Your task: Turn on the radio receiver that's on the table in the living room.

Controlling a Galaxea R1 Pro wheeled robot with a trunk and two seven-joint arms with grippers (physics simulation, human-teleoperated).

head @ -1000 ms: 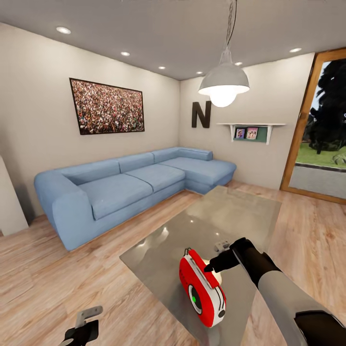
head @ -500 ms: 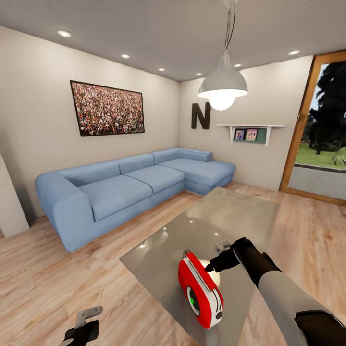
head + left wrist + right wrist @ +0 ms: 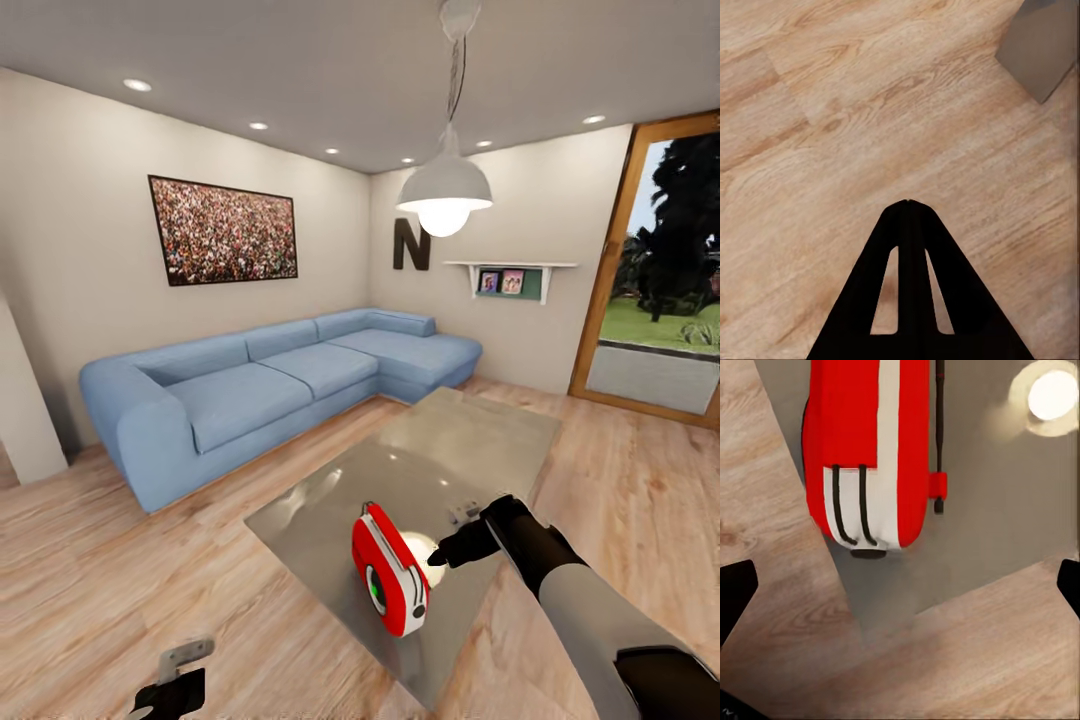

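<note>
On the table [image 3: 470, 440]: radio receiver [image 3: 388, 570], upright on edge, near the front corner.
Right gripper [image 3: 452, 540]: spread wide, just beside the radio's top, not touching.
Left gripper [image 3: 907, 204]: clenched, above bare floor [image 3: 832, 135].

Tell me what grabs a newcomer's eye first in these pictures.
The red radio receiver standing on edge near the close end of the glass table, with the right gripper just beside it. Behind, a long blue sofa lines the wall, and a glowing white pendant lamp hangs over the table.
</note>
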